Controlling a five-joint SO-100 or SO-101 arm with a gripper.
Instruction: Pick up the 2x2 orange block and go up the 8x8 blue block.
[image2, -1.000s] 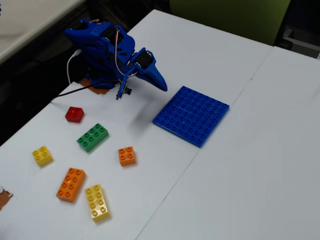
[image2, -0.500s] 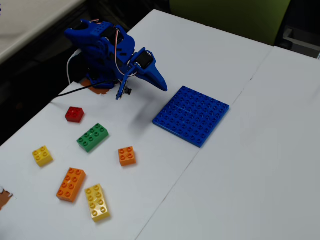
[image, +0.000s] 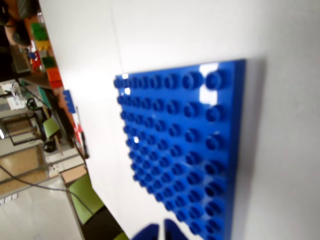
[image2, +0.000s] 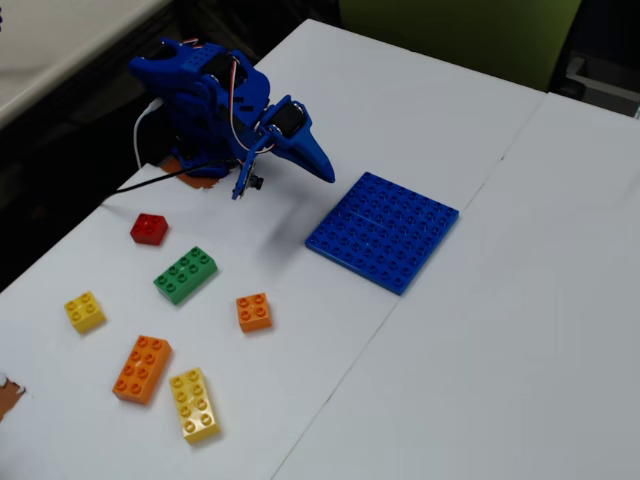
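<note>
The 2x2 orange block (image2: 254, 311) lies alone on the white table, left of and nearer than the 8x8 blue block (image2: 383, 230). This flat blue baseplate is in the middle of the wrist view (image: 185, 150). The blue arm is folded at the back left. Its gripper (image2: 325, 168) hangs just left of the baseplate's far corner, well away from the orange block. In the wrist view only the two blue fingertips of the gripper (image: 161, 233) show at the bottom edge, close together with nothing held. The orange block is out of the wrist view.
Loose bricks lie at the left: a red one (image2: 148, 228), a green 2x4 (image2: 186, 274), a small yellow square (image2: 85, 311), a long orange 2x4 (image2: 142, 368) and a long yellow one (image2: 194, 404). A table seam (image2: 340, 380) runs diagonally past the baseplate.
</note>
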